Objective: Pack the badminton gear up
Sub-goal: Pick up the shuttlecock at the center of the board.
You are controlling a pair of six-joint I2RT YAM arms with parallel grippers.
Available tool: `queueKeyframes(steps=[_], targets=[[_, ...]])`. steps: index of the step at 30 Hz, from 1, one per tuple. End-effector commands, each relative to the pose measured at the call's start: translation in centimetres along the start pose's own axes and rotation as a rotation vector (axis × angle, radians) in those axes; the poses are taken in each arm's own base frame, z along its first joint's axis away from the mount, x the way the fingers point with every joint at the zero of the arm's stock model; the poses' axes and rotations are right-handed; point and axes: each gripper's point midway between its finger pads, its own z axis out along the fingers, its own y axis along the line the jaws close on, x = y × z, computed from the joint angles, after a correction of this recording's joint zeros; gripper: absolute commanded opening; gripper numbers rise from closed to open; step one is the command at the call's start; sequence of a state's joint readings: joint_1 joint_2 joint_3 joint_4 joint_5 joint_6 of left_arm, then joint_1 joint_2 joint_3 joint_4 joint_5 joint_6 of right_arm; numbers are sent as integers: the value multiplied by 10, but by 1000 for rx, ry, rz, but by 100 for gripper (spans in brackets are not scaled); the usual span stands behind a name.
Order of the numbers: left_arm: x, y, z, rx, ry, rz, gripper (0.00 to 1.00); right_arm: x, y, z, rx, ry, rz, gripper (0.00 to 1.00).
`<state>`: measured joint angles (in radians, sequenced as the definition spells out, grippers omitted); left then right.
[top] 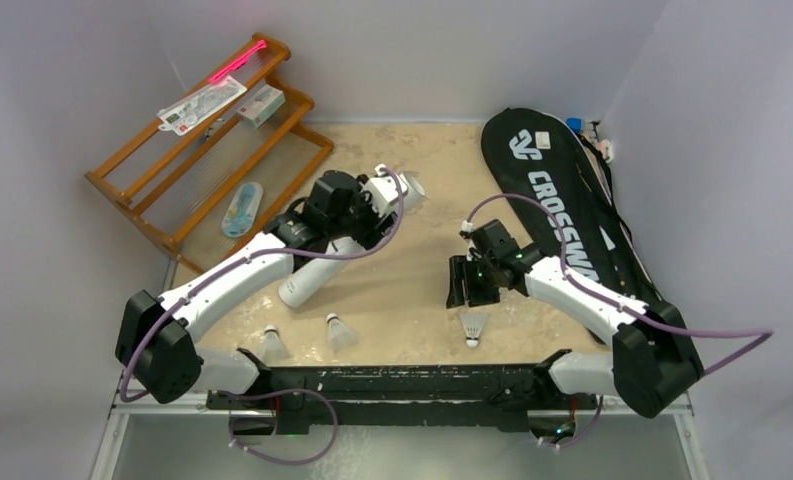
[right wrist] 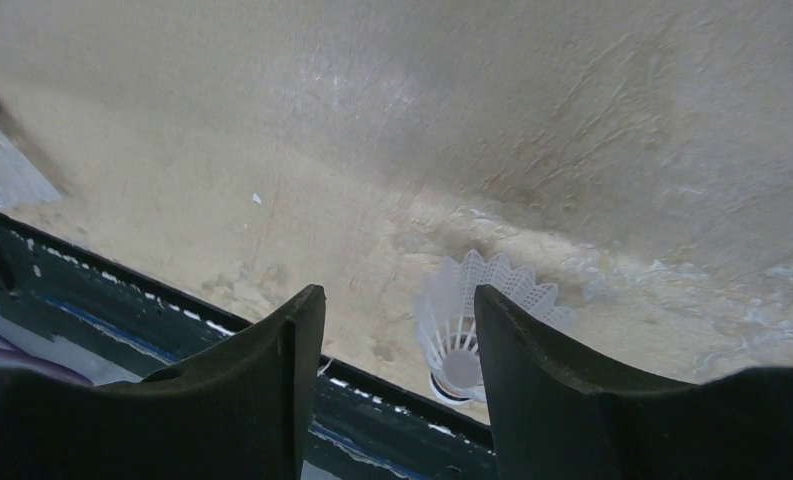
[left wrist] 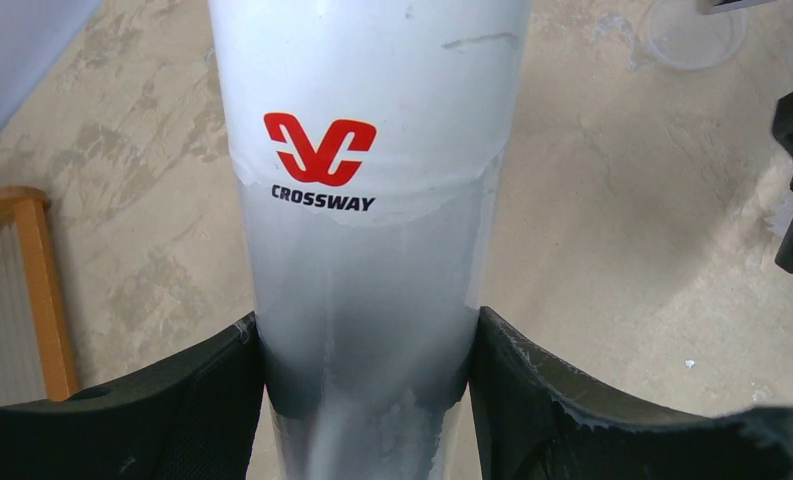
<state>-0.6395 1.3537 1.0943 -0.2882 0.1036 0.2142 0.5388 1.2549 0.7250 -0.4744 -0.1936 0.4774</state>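
White tube (left wrist: 372,250) in left gripper (left wrist: 367,335) — shuttlecock (right wrist: 454,300) near right gripper (right wrist: 400,312)

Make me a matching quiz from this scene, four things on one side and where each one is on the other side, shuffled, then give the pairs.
1 tube
2 racket bag
3 wooden rack
4 rightmost shuttlecock

A far left corner
B on the table, below the open right gripper
C clamped in the left gripper
D at the table's right edge

Pairs: 1-C, 2-D, 3-A, 4-B
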Motion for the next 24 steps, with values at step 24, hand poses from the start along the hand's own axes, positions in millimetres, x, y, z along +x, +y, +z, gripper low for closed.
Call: queueKeyframes(steps=[24], targets=[[-11, -19, 8, -41, -169, 217, 24, 21, -6, -17, 222, 199, -101, 45]])
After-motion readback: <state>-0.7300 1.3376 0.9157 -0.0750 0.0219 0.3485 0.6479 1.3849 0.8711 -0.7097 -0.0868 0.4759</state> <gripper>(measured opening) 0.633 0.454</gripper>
